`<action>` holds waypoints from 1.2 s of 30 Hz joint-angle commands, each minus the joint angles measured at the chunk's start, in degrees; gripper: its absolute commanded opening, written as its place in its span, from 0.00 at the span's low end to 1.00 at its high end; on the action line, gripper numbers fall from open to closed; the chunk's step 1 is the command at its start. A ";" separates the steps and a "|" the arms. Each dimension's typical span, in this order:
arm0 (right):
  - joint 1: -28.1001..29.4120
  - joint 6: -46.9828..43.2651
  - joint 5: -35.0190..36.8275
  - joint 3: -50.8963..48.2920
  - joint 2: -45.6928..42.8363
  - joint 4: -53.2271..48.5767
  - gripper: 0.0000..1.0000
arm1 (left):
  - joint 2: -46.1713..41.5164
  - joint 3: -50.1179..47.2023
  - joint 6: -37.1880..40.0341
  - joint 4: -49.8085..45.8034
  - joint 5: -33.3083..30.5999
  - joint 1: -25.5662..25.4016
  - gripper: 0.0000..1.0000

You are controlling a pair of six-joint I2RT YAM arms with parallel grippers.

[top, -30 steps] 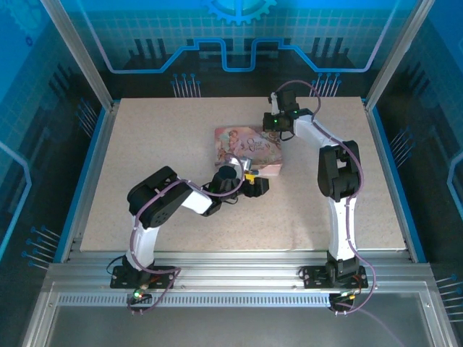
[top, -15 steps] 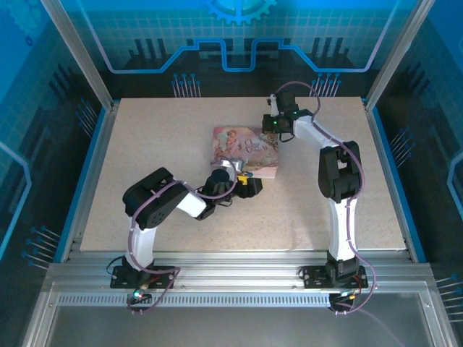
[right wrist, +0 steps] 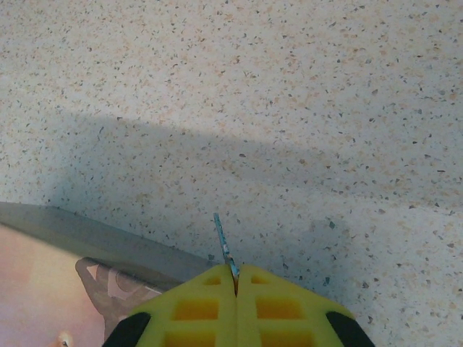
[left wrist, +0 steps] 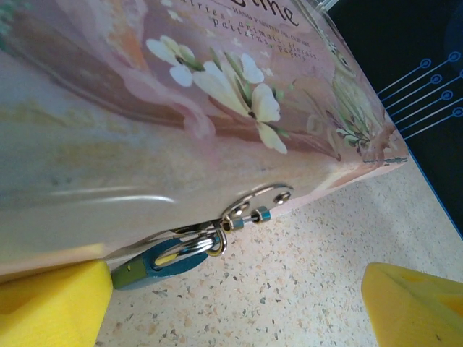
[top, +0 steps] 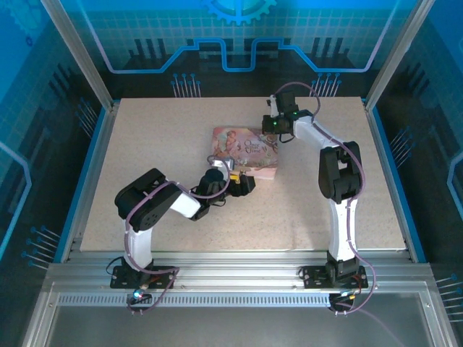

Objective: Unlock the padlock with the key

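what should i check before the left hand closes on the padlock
1. Left hand open: ok.
2. Padlock between its fingers: ok, but close by one finger, not centred.
3. Pink tin lying flat on the table: ok.
4. Right hand shut on the key: ok, its thin blade sticks out.
5. Key near the padlock: not ok; the right hand is at the tin's far edge.
6. Keyhole facing out: cannot tell.
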 commanded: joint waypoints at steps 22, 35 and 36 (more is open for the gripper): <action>1.79 0.24 -2.39 -3.51 -0.29 -7.37 0.00 | 4.20 4.14 0.53 7.17 13.39 1.22 0.73; 1.92 0.36 -2.37 -3.76 -0.39 -7.12 0.00 | 6.05 3.75 -3.12 14.27 13.12 1.14 0.77; 1.88 0.36 -2.34 -3.83 -0.34 -7.12 0.00 | 6.15 3.76 -3.33 14.65 13.13 1.13 0.77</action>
